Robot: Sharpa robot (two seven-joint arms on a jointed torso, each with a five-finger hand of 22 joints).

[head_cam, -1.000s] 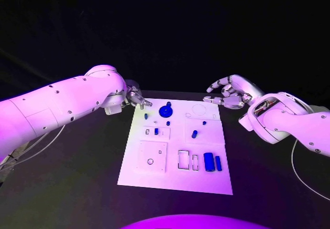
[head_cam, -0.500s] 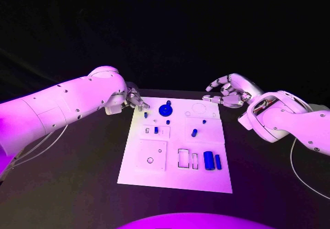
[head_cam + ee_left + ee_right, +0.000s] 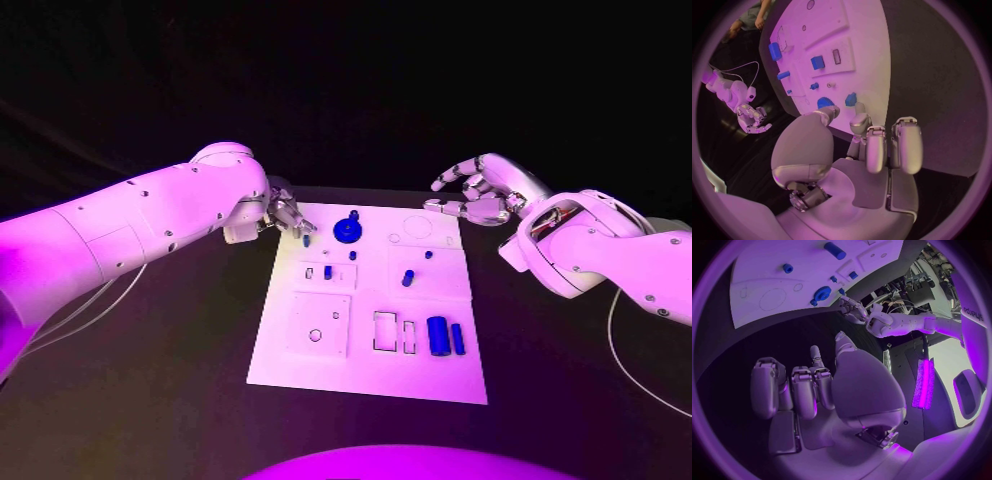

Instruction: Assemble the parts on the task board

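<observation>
The left hand [image 3: 281, 213] hovers at the far left corner of the task board [image 3: 368, 375], fingers apart and empty, a small blue part [image 3: 306, 240] just beside its fingertips. The right hand [image 3: 476, 192] hangs beyond the board's far right corner, fingers loosely spread, empty, above the counter [image 3: 159, 400].

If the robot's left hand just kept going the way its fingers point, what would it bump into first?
Probably the small blue part at the far left corner of the task board, just past the left hand. The large round blue part lies beyond it. Depth is hard to judge.
</observation>
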